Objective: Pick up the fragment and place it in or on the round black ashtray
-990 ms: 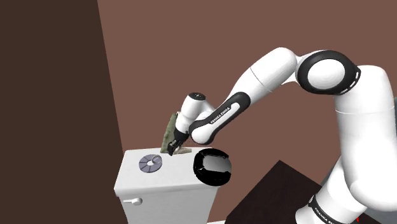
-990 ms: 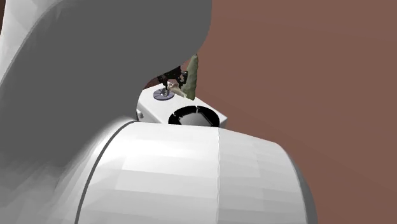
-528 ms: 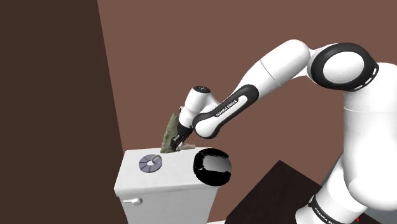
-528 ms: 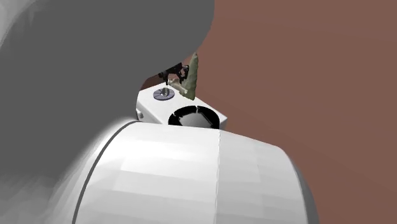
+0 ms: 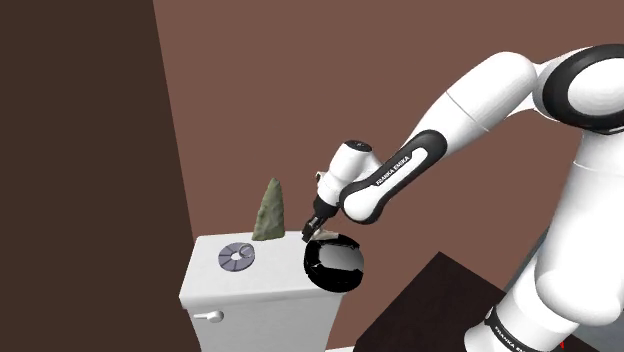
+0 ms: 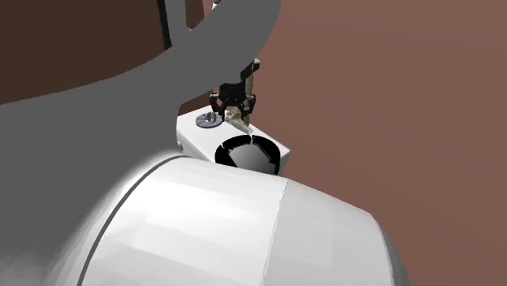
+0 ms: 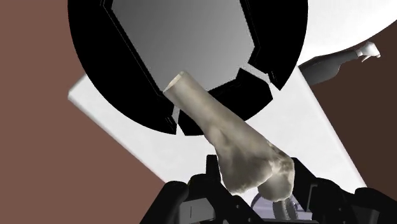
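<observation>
- The black two-finger gripper (image 7: 254,183) was clamped on the thick end of a pale beige, bone-shaped fragment (image 7: 235,143), its fingers closed only as far as that end allowed.
- The fragment's narrow end pointed down over the grey hollow of the round black ashtray (image 7: 89,51), just above it.
- The ashtray (image 5: 333,265) sat on one end of a white toilet tank (image 5: 255,292).
- A grey-green pointed stone (image 5: 268,211) stood upright behind a round grey slotted disc (image 5: 237,257).

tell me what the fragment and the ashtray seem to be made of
The fragment looks like bone or pale stone: matte beige, mottled grey at its knobby end. The ashtray is glossy black outside, with a bright sheen in the shoulder view, perhaps glazed ceramic, glass or plastic; its inside is smooth grey.
</observation>
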